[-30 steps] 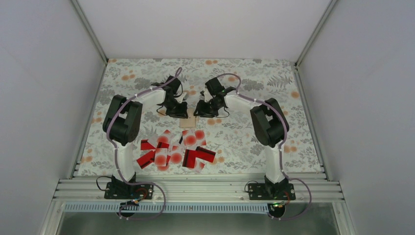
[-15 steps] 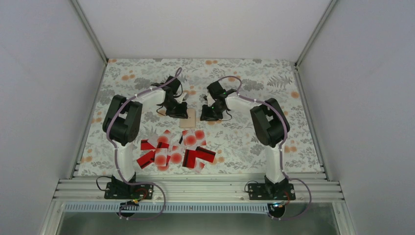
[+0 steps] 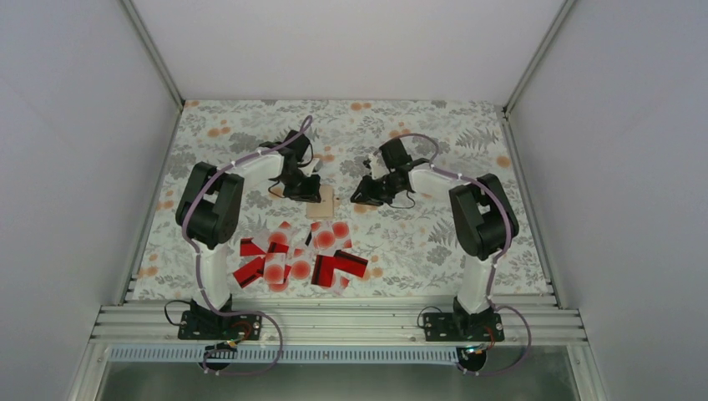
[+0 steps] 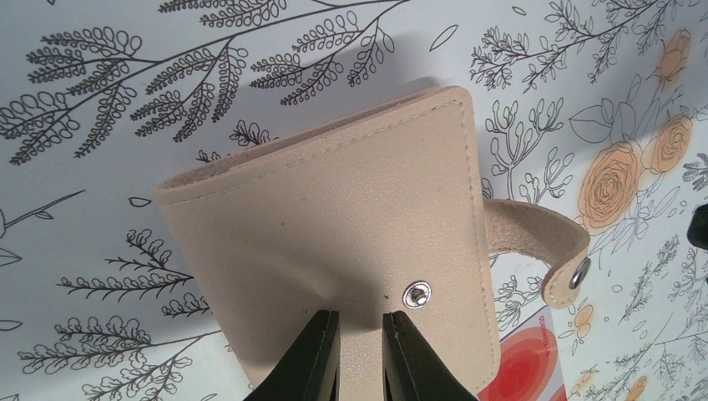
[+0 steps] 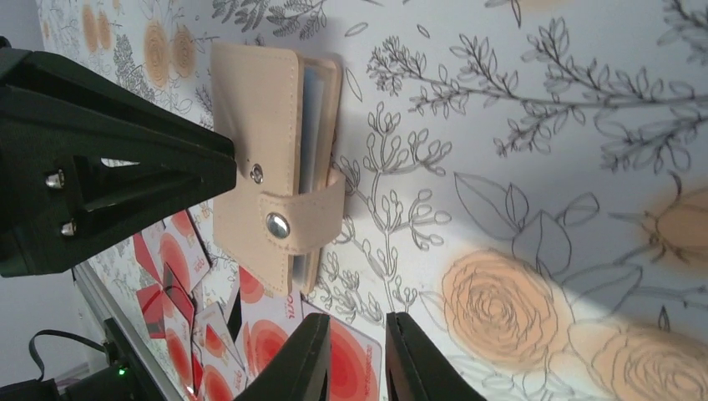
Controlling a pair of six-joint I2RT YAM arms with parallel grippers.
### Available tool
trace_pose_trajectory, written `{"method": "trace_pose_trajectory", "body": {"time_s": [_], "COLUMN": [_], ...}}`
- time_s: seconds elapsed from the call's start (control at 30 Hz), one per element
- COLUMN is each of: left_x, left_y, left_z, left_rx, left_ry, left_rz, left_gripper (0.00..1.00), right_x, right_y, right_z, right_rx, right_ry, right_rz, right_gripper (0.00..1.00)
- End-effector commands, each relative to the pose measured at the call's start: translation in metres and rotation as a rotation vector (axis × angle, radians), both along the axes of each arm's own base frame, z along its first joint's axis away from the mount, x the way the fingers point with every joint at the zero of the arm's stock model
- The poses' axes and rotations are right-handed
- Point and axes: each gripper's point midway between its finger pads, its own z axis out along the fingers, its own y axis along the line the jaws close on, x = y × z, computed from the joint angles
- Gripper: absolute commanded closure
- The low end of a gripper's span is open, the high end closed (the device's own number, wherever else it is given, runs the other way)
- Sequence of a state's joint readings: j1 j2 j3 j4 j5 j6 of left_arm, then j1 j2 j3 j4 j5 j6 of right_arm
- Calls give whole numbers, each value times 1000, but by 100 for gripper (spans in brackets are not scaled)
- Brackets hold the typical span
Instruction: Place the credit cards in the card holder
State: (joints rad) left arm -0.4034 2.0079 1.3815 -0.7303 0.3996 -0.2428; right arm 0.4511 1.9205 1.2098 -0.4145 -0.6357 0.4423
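Flowered cloth (image 3: 417,242) covers the table. On it lie one tan card holder (image 3: 321,203), folded between the two arms, and a loose pile of cards (image 3: 296,261) nearer the bases — roughly a dozen, though overlaps make the count unsure. Since a second ago the right arm has swung off to the right, away from the holder, and its fingers have drawn closer together. The right gripper (image 5: 357,330) now hangs over bare cloth with a narrow gap, holding nothing. The left gripper (image 4: 355,334) has not shifted — its fingers rest on the holder's top face.
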Motion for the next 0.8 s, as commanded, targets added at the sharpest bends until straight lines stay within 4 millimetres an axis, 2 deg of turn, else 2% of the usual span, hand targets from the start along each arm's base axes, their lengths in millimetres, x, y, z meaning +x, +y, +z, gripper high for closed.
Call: {"method": "trace_pose_trajectory", "body": {"time_s": [0.0,0.17,0.43,0.77], "left_x": [-19,-20,-20,-21], "left_y": [7,6,4,2], "left_z": [-22,-23,-26,-27], "left_rx": [66,67,62,54], "left_ry": [57,59,61,68], "left_rz": [-22,-25,-23,-21], "left_gripper": [84,84,84,84], "right_x": [13,17,24,14], "right_y": [5,22,46,76], "right_z": [-12,-21,-18,-18], "right_rx": [-4,29,70,113], "right_ry": [28,65,66,89], "right_rz": [-33,-21,17,80], "right_gripper": [84,88,89,89]}}
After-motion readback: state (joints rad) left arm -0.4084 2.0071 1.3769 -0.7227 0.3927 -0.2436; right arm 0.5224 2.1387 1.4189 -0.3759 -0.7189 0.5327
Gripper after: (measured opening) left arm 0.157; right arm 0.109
